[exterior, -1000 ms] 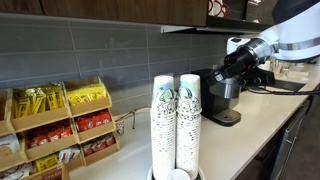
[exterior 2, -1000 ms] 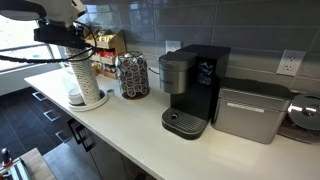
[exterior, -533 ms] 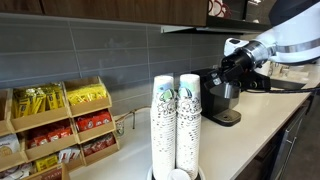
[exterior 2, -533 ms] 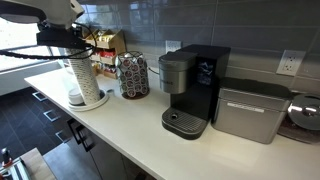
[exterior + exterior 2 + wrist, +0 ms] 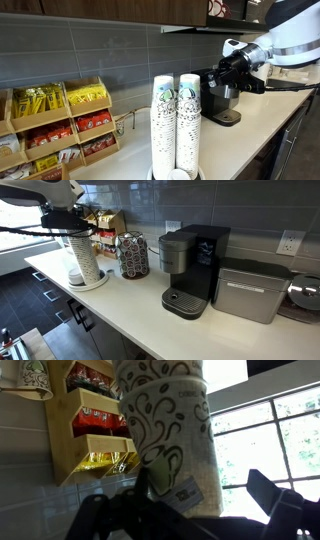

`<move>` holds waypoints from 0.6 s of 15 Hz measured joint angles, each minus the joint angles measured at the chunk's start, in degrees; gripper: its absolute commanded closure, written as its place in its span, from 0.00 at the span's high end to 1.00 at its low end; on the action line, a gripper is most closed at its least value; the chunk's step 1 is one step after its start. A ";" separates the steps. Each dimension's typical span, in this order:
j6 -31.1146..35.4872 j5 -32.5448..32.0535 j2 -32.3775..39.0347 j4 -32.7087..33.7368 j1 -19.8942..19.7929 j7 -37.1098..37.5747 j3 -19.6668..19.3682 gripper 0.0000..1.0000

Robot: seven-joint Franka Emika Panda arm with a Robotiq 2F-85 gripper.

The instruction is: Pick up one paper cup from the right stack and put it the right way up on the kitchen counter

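Two tall towers of nested white speckled paper cups stand side by side on a round base; in an exterior view the right stack (image 5: 189,120) is beside its twin (image 5: 163,125). They also show in an exterior view (image 5: 78,252). My gripper (image 5: 216,74) hangs behind the tower tops, and in an exterior view (image 5: 72,220) it sits level with them. In the wrist view my gripper (image 5: 205,495) is open, with a cup tower (image 5: 165,430) between the dark fingers (image 5: 268,495), nearer one finger and apart from the other. I can make out a separate cup. The cream counter (image 5: 130,305) runs under everything.
A wooden snack rack (image 5: 60,125) stands by the tiled wall next to the towers. A wire pod holder (image 5: 132,255), a black coffee maker (image 5: 190,268) and a steel appliance (image 5: 248,290) line the wall. A second green-logo cup (image 5: 25,378) shows at the wrist view's corner.
My gripper has crept a little closer to the tower tops over the last second. The towers have not moved.
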 measured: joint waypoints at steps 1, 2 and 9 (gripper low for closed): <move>0.74 0.26 0.14 -0.02 -0.20 -0.23 0.40 1.00; 1.41 0.53 0.27 -0.04 -0.35 -0.46 0.77 1.00; 4.10 3.82 0.86 -0.04 -0.47 -2.97 2.12 0.73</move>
